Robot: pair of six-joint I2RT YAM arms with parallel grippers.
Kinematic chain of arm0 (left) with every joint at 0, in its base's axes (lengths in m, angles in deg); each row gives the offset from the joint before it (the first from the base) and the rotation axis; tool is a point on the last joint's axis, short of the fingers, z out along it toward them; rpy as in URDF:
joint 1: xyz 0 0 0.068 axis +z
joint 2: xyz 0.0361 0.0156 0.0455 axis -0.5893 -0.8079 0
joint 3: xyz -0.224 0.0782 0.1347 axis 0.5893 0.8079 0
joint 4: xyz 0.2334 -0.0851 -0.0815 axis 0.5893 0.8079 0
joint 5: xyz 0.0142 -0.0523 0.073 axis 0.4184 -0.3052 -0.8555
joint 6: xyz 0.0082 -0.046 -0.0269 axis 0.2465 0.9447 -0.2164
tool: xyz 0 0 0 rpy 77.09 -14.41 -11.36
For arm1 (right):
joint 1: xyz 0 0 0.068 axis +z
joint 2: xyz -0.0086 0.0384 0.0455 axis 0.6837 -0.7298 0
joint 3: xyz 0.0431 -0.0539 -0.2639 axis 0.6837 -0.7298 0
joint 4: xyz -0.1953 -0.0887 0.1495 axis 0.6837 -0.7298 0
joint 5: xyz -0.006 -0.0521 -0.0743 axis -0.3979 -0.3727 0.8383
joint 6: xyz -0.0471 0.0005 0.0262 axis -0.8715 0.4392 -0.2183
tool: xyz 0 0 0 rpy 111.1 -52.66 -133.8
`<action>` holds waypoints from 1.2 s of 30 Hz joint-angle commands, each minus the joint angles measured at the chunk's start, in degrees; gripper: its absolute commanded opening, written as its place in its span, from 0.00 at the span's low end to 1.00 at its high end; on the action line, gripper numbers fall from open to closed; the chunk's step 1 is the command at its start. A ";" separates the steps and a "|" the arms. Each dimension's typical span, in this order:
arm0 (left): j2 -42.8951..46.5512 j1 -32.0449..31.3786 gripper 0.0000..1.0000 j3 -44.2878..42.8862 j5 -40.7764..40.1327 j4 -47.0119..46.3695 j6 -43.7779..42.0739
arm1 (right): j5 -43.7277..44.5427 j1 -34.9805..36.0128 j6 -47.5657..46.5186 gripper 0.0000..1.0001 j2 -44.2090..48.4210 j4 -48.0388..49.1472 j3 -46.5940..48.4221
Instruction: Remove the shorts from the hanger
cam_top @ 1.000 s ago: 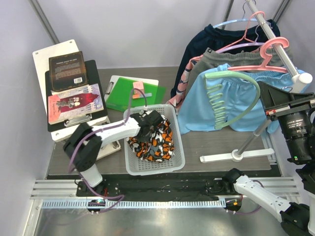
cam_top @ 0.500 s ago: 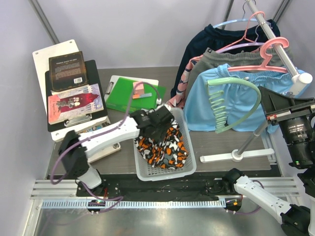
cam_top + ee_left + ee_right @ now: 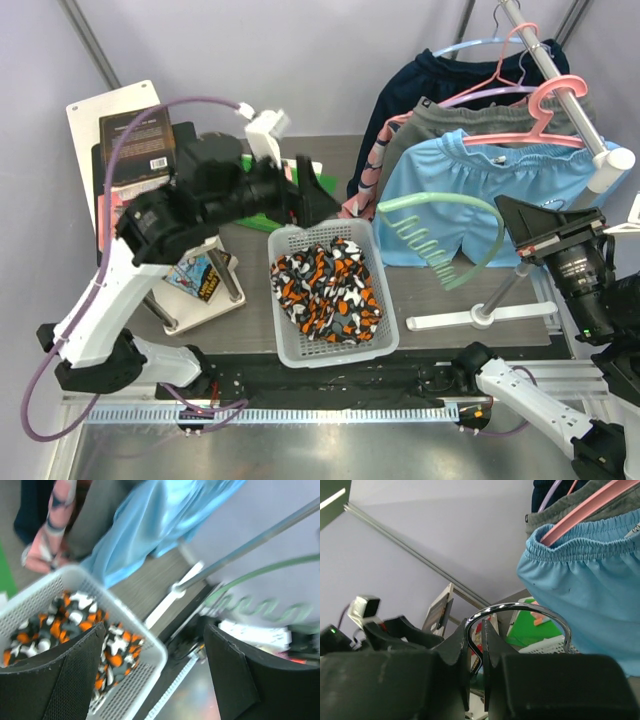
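The camouflage shorts (image 3: 325,290) lie bunched in the white basket (image 3: 335,352), also in the left wrist view as shorts (image 3: 75,625) in the basket (image 3: 150,652). My left gripper (image 3: 312,198) hangs raised above the basket's far edge, open and empty (image 3: 155,675). The light blue shorts (image 3: 470,190) hang on a pink hanger (image 3: 545,140) on the rail. My right gripper (image 3: 476,645) is shut on the chrome hook (image 3: 520,607) of a bare green hanger (image 3: 440,235), held in front of the blue shorts (image 3: 585,595).
Grey shorts (image 3: 440,120) and a dark navy garment (image 3: 420,80) hang behind the blue pair. The rack's rail (image 3: 560,70) and white foot (image 3: 480,318) stand at the right. Books and clipboards (image 3: 140,150) fill the left; a small book (image 3: 205,275) lies under my left arm.
My left gripper opened, left the camouflage shorts in the basket and rose up and back. The basket slid slightly right. The green hanger tilted flatter in my right gripper.
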 commanded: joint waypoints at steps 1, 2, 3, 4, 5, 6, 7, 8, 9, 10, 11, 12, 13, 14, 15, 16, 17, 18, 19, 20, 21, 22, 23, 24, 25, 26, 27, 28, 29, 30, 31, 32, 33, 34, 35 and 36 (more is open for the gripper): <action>-2.39 7.81 0.80 -8.75 14.37 -2.85 1.91 | -4.27 -0.01 -5.14 0.01 0.84 2.06 -1.27; -2.22 12.61 0.80 -9.03 17.19 -4.43 4.26 | -4.80 -0.01 -5.76 0.01 0.84 1.54 -2.14; -2.04 14.58 0.80 -9.20 21.22 -6.19 5.42 | -5.24 -0.01 -6.46 0.01 0.75 1.18 -2.41; -1.95 16.68 0.80 -9.12 23.52 -10.04 7.00 | -6.03 -0.01 -6.64 0.01 0.40 0.66 -2.76; -1.86 19.49 0.80 -8.94 25.63 -12.16 9.97 | -6.73 0.08 -6.82 0.01 0.22 0.31 -3.38; -2.21 20.56 0.78 -8.85 27.74 -14.27 11.22 | -7.52 0.00 -7.00 0.01 -0.04 0.21 -3.64; -2.65 21.18 0.77 -9.55 32.02 -16.64 11.84 | -8.75 -0.01 -7.26 0.01 -0.48 0.13 -3.99; -3.70 21.36 0.73 -10.08 33.37 -16.67 12.19 | -9.19 -0.01 -7.52 0.01 -1.44 -0.31 -4.00; -4.14 21.36 0.71 -10.52 35.56 -16.75 12.20 | -9.63 0.08 -7.70 0.01 -2.06 -0.66 -4.09; -4.50 21.36 0.69 -10.96 39.06 -16.76 12.29 | -9.99 0.00 -8.14 0.01 -2.50 -1.01 -4.00; -4.59 21.36 0.69 -10.70 40.14 -16.67 12.55 | -10.69 -0.09 -8.57 0.01 -3.89 -1.63 -3.56; -4.33 21.36 0.69 -10.44 41.02 -16.93 12.98 | -11.22 -0.01 -8.93 0.01 -4.34 -1.98 -3.47; -4.32 21.28 0.69 -10.00 41.99 -17.28 13.08 | -11.39 -0.01 -9.28 0.01 -4.87 -2.33 -3.30; -4.15 21.19 0.69 -10.08 42.87 -17.37 13.08 | -11.31 -0.01 -9.37 0.01 -5.22 -3.03 -3.12; -4.06 20.49 0.70 -10.26 42.79 -17.37 13.08 | -11.22 -0.01 -9.37 0.01 -5.49 -3.30 -3.12; -4.32 19.70 0.70 -10.70 42.53 -17.37 12.90 | -11.05 -0.01 -9.37 0.01 -5.58 -3.48 -3.21; -4.41 18.74 0.70 -11.05 40.96 -17.28 12.47 | -10.44 -0.01 -9.37 0.01 -5.49 -3.83 -3.47; -4.67 17.25 0.70 -11.23 39.64 -16.67 11.94 | -10.08 -0.01 -9.20 0.01 -5.32 -4.00 -3.56; -5.28 14.36 0.70 -11.75 38.15 -15.97 10.46 | -9.90 -0.01 -9.11 0.01 -5.23 -4.00 -3.73; -5.90 12.33 0.70 -12.54 33.96 -14.75 8.87 | -9.82 -0.01 -9.11 0.01 -5.31 -4.53 -3.82; -6.69 10.40 0.70 -15.33 31.56 -10.99 7.03 | -9.73 -0.09 -9.11 0.01 -5.31 -4.88 -3.65; -7.65 6.46 0.70 -17.27 29.28 -8.00 3.01 | -9.73 -0.01 -9.11 0.01 -5.49 -5.23 -3.65; -10.01 4.86 0.70 -19.47 26.65 -5.70 1.06 | -9.64 -0.01 -8.93 0.01 -5.49 -5.84 -3.47; -11.08 3.53 0.70 -21.84 22.79 -3.51 -0.70 | -9.20 -0.09 -8.93 0.01 -5.40 -6.20 -3.38; -12.22 1.69 0.70 -25.60 21.10 0.52 -3.42 | -8.85 -0.01 -8.84 0.01 -5.14 -6.46 -3.47; -13.45 1.41 0.70 -26.86 20.04 1.69 -4.14 | -8.41 -0.09 -8.58 0.01 -4.96 -6.99 -3.56; -13.81 1.24 0.70 -28.18 18.90 2.66 -4.85 | -7.71 -0.01 -8.41 0.01 -4.70 -7.25 -3.65; -13.82 1.06 0.70 -28.19 18.71 2.93 -5.46 | -7.53 -0.09 -8.40 0.01 -4.26 -7.34 -3.82; -13.55 0.97 0.71 -28.02 18.53 3.02 -6.60 | -7.53 -0.09 -8.49 0.01 -4.26 -7.43 -3.82; -13.55 0.80 0.71 -27.93 18.18 3.11 -7.13 | -7.53 -0.09 -8.84 0.01 -4.17 -7.69 -3.65; -13.55 0.80 0.72 -28.01 18.09 3.72 -7.57 | -7.44 -0.01 -9.10 0.01 -4.52 -8.48 -3.04; -13.73 0.62 0.74 -28.19 18.27 4.16 -8.62 | -7.35 -0.01 -9.45 0.01 -4.87 -9.01 -2.68; -14.34 0.53 0.74 -28.71 18.70 4.68 -9.07 | -7.01 -0.09 -9.89 0.01 -5.05 -9.36 -2.33; -14.69 0.53 0.75 -29.15 19.14 5.82 -9.42 | -6.31 -0.01 -9.98 0.01 -5.05 -9.71 -2.15; -14.96 0.45 0.76 -29.59 19.67 6.01 -9.77 | -5.95 -0.01 -10.16 0.01 -4.96 -9.72 -2.07; -15.22 0.44 0.77 -29.86 20.37 6.01 -9.95 | -5.60 -0.09 -10.42 0.01 -5.05 -9.89 -1.98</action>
